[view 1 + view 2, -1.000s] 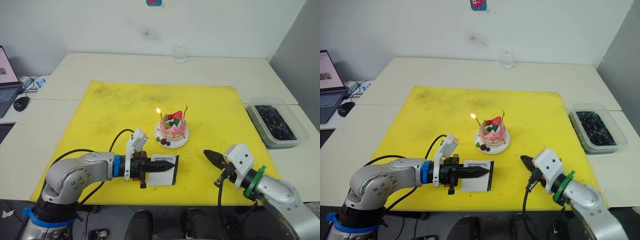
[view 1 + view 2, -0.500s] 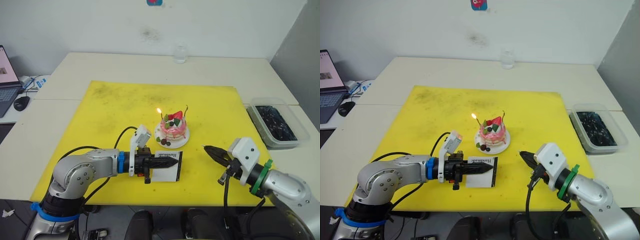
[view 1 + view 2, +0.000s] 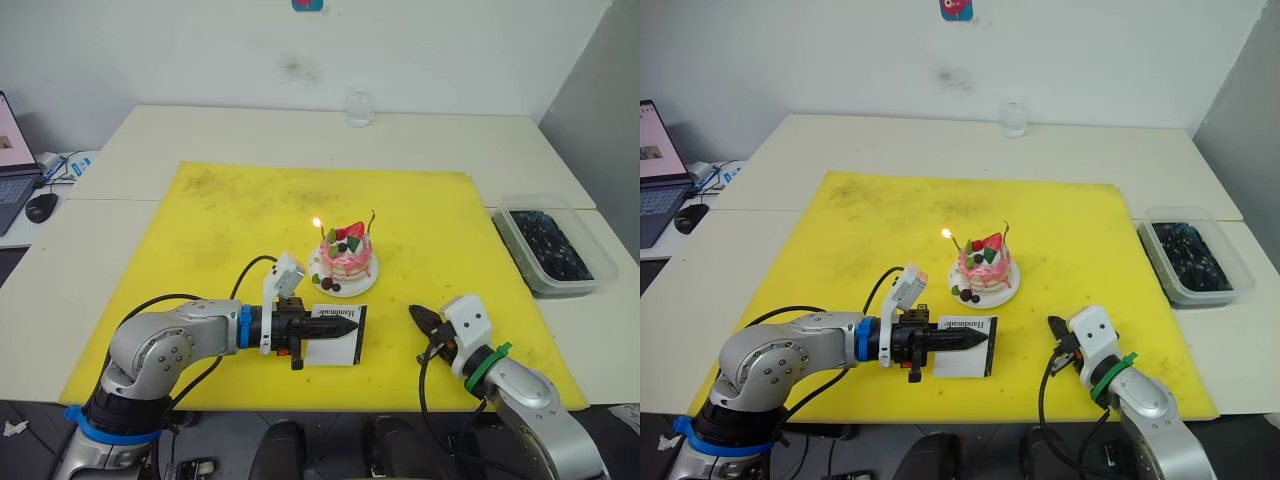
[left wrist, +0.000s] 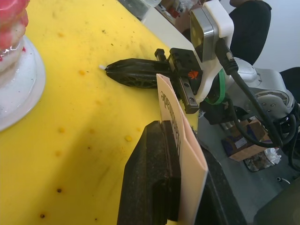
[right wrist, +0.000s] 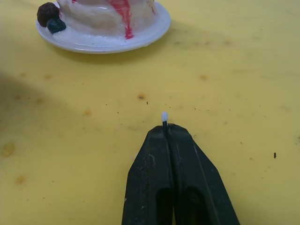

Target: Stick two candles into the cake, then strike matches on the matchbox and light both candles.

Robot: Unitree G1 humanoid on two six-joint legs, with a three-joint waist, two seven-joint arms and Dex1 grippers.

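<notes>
Left gripper [image 3: 340,325] clamping matchbox [image 3: 335,335] on edge, w/ cake [image 3: 346,255] just beyond; right gripper [image 5: 165,125] pinching match [image 5: 164,116], only tip poking out. Risk: weak strike, snapped or slipping match, box shoved sideways

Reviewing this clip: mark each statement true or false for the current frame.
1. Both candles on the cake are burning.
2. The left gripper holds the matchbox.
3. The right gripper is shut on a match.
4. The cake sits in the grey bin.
1. False: the left candle is lit; the right candle shows no flame.
2. True: the left gripper is shut on the matchbox.
3. True: the right gripper pinches a match, its white tip poking out.
4. False: the cake sits on its white plate on the yellow mat.
</notes>
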